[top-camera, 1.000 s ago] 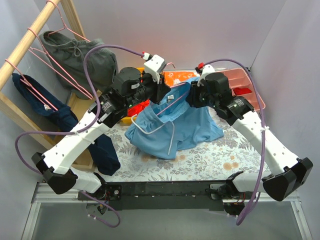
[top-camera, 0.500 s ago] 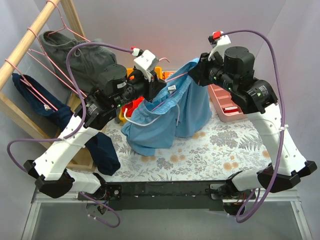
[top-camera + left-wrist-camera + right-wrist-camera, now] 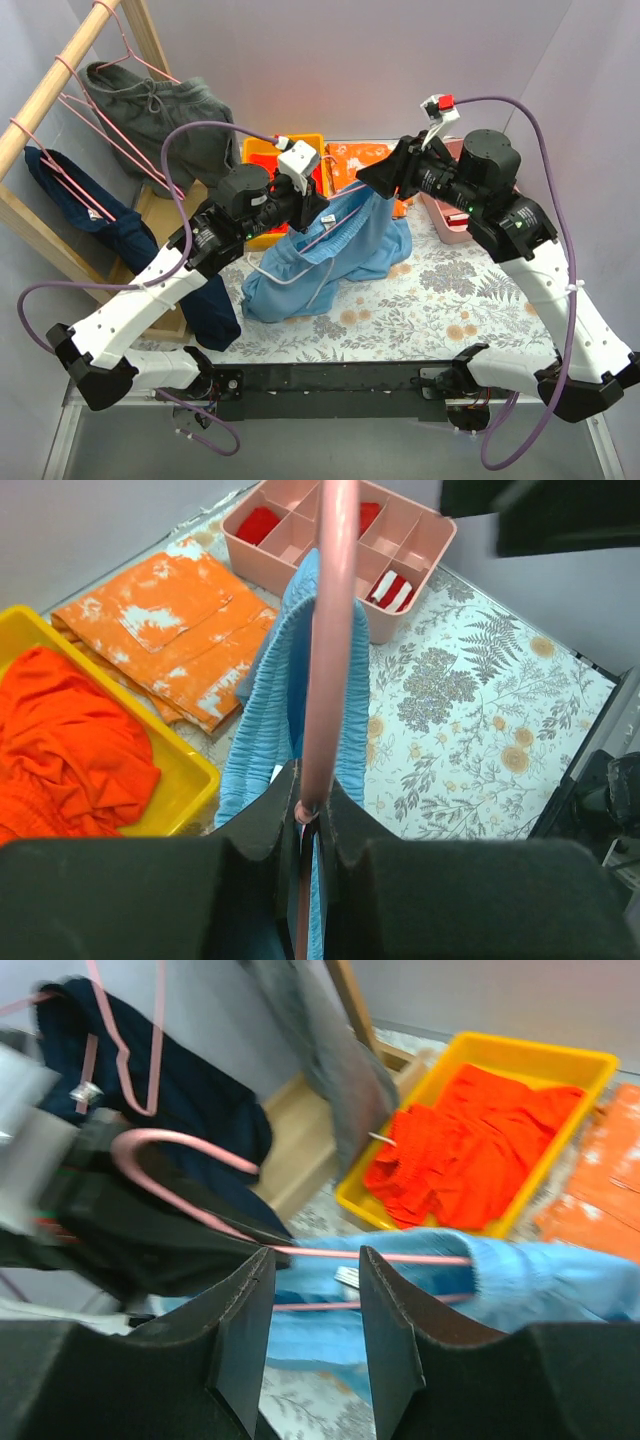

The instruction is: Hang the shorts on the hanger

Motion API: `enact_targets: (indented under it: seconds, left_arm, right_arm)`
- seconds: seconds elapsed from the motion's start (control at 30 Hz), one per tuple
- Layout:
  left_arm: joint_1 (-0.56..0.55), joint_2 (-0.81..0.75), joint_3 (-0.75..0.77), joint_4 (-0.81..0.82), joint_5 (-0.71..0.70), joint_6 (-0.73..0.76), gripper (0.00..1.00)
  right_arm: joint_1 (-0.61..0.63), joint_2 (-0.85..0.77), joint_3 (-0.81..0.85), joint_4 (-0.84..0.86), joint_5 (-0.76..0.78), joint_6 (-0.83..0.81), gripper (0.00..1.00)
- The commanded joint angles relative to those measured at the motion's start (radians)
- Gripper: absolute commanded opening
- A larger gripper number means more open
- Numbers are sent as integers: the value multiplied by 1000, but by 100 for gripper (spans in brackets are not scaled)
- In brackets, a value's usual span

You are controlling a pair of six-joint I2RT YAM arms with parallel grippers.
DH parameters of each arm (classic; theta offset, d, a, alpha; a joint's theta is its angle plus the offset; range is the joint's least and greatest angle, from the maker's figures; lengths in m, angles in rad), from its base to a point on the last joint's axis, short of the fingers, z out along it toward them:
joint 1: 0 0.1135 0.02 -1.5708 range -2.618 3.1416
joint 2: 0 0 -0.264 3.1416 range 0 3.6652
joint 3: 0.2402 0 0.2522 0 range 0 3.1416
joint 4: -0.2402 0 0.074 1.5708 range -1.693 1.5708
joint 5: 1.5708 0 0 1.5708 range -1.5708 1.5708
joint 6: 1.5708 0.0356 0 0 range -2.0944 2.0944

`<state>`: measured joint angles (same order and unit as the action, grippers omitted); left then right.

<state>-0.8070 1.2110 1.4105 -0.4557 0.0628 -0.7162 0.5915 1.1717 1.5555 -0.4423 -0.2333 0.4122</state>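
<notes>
Both arms have dropped since half a sec ago, and the shorts (image 3: 330,255) hang lower, w/ more fabric heaped on the table (image 3: 470,300).

1 wooden rack (image 3: 45,100) at 9–10 o'clock carries 3 pink hangers (image 3: 62,66), 1 pair of grey shorts (image 3: 150,110) and 1 navy garment (image 3: 110,225).

2 arms: L arm (image 3: 150,290) reaches in from 7, R arm (image 3: 560,290) from 5.

The light blue pair sits at centre. Its waistband is lifted and bunched along the hanger (image 3: 325,630), the rest slumped on the cloth toward 7.

1 yellow tray (image 3: 530,1048) at 12 has red cloth (image 3: 70,730) in it. 1 folded pair of orange shorts (image 3: 170,630) lies just beside it at 1. 1 pink divider box (image 3: 425,565) is at 2.

The hanger in use makes 4. L gripper (image 3: 305,815) is clamped tight on its wire. R gripper (image 3: 315,1260) is up by the waistband's high end, jaws a moderate gap apart, nothing pinched btwn them that I can see.
</notes>
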Motion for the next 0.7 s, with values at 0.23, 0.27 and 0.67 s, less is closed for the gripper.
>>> enact_targets:
  seconds: [0.23, 0.27, 0.67]
  left_arm:
    - [-1, -39, -159, 288, -50, -92, 0]
    - [0, -39, -169, 313, -78, -92, 0]
    - [-1, -1, -248, 405, -100, -101, 0]
  right_arm:
    - [77, -18, -216, 468, 14, 427, 55]
    - [79, -14, -227, 476, 23, 462, 56]
    - [83, -11, -321, 625, 143, 648, 56]
